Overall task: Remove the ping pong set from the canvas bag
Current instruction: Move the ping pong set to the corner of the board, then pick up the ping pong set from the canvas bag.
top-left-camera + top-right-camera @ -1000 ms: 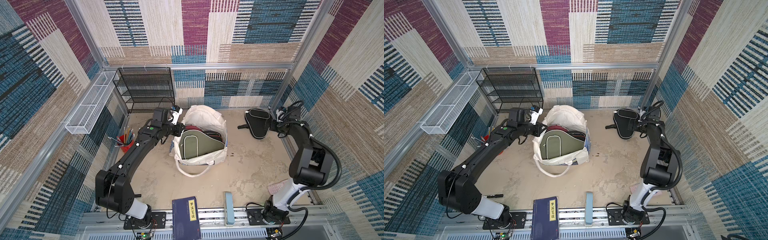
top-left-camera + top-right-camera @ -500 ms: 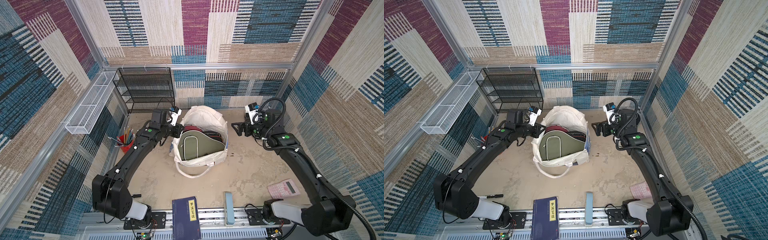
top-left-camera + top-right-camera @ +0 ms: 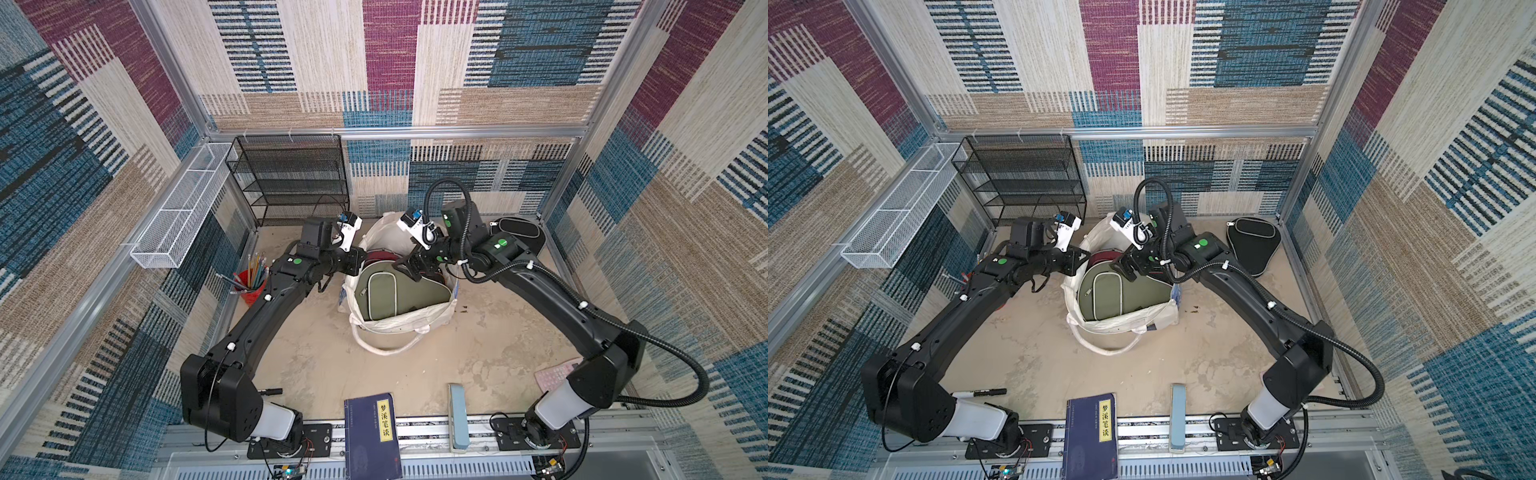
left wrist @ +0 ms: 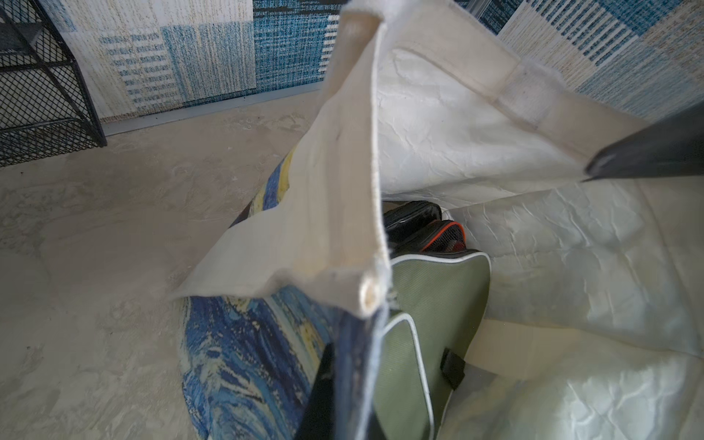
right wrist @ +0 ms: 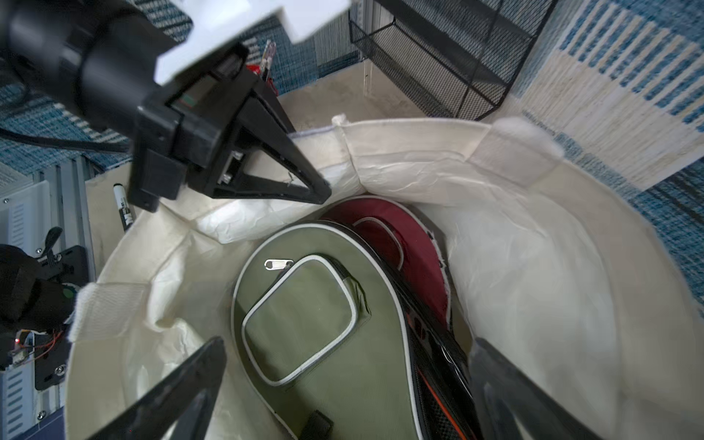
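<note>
The right gripper (image 5: 348, 343) has swung from the black zip case (image 3: 519, 230), upper right, to the cream canvas bag (image 3: 397, 326), centre, jaws apart above the olive green fabric case (image 5: 304, 324) inside. The left gripper (image 5: 316, 192) clamps its rim. Likely light, semi-stiff: take its piped edge.

- Left arm (image 3: 266, 316) extends forward and inward; the left gripper (image 3: 360, 266) is clamped tight on the rim of the canvas bag (image 3: 399, 327).
- Right arm (image 3: 552, 299) stretches inward with the wrist angled down; the right gripper (image 3: 409, 268) is spread wide, its fingers (image 5: 183, 388) holding nothing.
</note>
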{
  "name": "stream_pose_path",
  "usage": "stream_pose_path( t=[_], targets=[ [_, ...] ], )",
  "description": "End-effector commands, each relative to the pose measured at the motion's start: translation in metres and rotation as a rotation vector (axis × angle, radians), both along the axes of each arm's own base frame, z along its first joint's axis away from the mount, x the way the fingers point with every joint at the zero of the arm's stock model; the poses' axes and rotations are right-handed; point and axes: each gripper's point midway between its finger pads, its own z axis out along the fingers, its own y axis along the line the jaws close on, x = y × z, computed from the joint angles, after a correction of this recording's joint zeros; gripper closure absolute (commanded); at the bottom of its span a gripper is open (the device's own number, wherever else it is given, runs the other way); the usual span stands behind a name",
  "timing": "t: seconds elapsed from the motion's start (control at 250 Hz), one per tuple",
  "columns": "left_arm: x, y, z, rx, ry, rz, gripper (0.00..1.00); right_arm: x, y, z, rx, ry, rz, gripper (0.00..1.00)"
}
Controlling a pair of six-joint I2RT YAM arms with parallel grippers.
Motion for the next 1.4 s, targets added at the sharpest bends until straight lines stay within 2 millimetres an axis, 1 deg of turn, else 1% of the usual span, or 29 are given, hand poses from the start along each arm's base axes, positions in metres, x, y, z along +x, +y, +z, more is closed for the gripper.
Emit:
stream_pose_path(
  t=[0.0, 0.132, 0.212, 0.276, 0.34, 0.468, 0.56, 0.62, 0.672, 0.836, 0.96, 1.016, 1.056, 1.148, 1.216, 1.395],
  targets=[
    [-0.002, -0.004, 0.027, -0.012, -0.090, -0.041, 1.00, 0.003, 0.008, -0.027, -0.073, 0.031, 0.062, 0.01],
    [-0.005, -0.001, 0.029, -0.002, -0.098, -0.035, 1.00, 0.015, 0.020, -0.059, -0.125, 0.085, 0.099, 0.00],
    [-0.006, 0.000, 0.028, 0.001, -0.097, -0.035, 1.00, 0.020, 0.023, -0.076, -0.146, 0.104, 0.114, 0.04],
    [-0.006, 0.000, 0.026, 0.001, -0.094, -0.033, 1.00, 0.023, 0.023, -0.088, -0.165, 0.122, 0.118, 0.06],
    [-0.007, -0.001, 0.022, 0.000, -0.084, -0.038, 1.00, 0.023, 0.022, -0.099, -0.168, 0.149, 0.126, 0.11],
    [-0.007, -0.001, 0.015, 0.001, -0.070, -0.041, 1.00, 0.022, 0.017, -0.114, -0.166, 0.188, 0.133, 0.17],
    [-0.007, -0.002, 0.012, -0.002, -0.064, -0.043, 1.00, 0.021, 0.013, -0.118, -0.161, 0.203, 0.130, 0.20],
    [-0.006, -0.003, 0.011, -0.003, -0.063, -0.044, 1.00, 0.019, 0.012, -0.119, -0.153, 0.215, 0.140, 0.25],
    [-0.005, -0.003, 0.011, -0.004, -0.061, -0.044, 1.00, 0.017, 0.011, -0.122, -0.155, 0.225, 0.145, 0.32],
    [-0.005, -0.002, 0.010, 0.001, -0.061, -0.041, 1.00, 0.011, 0.008, -0.121, -0.155, 0.229, 0.147, 0.61],
    [-0.006, -0.002, 0.009, 0.006, -0.057, -0.041, 1.00, 0.012, 0.003, -0.114, -0.163, 0.207, 0.121, 0.86],
    [-0.006, -0.002, 0.008, 0.006, -0.053, -0.042, 1.00, 0.012, 0.001, -0.110, -0.166, 0.199, 0.114, 0.96],
    [-0.006, -0.002, 0.008, 0.007, -0.050, -0.041, 1.00, 0.013, -0.001, -0.108, -0.170, 0.188, 0.103, 1.00],
    [-0.006, -0.001, 0.006, 0.013, -0.038, -0.036, 1.00, 0.016, -0.006, -0.100, -0.182, 0.157, 0.075, 1.00],
    [-0.006, 0.001, 0.006, 0.020, -0.030, -0.029, 1.00, 0.021, -0.009, -0.091, -0.188, 0.122, 0.050, 1.00],
    [-0.007, 0.005, 0.002, 0.040, -0.015, -0.007, 1.00, 0.039, -0.022, -0.058, -0.191, -0.014, -0.054, 1.00]
  ],
)
